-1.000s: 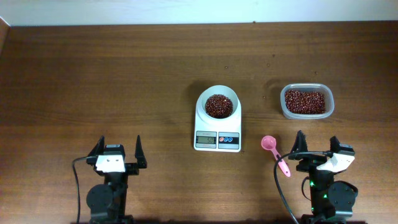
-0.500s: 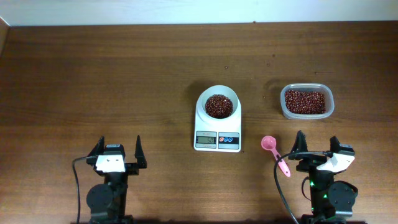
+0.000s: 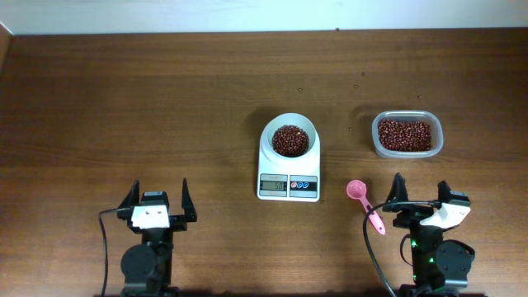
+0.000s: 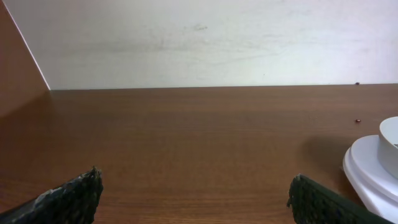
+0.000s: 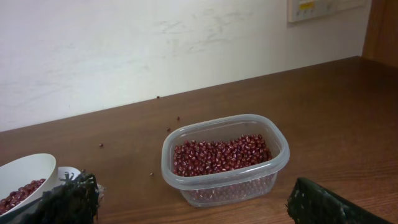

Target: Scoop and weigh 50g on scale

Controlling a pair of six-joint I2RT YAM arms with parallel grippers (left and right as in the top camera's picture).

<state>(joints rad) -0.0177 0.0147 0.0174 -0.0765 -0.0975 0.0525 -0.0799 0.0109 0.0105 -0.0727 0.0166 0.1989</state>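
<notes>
Two arms sit at the six o'clock edge of the table [image 3: 124, 91] overhead, with the left gripper [image 3: 158, 190] and right gripper [image 3: 421, 186] both spread wide and empty. The scale [image 3: 289, 169] stands at centre, with beans [image 3: 289, 140] in its bowl, a pink spoon [image 3: 365, 204] at its four o'clock and a tub [image 3: 407, 134] at its two.

Left wrist: the scale's edge shows at four o'clock.

Right wrist: the tub lies centre and the bowl at eight.

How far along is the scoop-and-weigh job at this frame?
Done: beans heaped in the scale bowl; pink scoop lies on the table. In hand: nothing; left gripper and right gripper stand open, empty. Left: confirming the weight, since the display is unreadable.
</notes>
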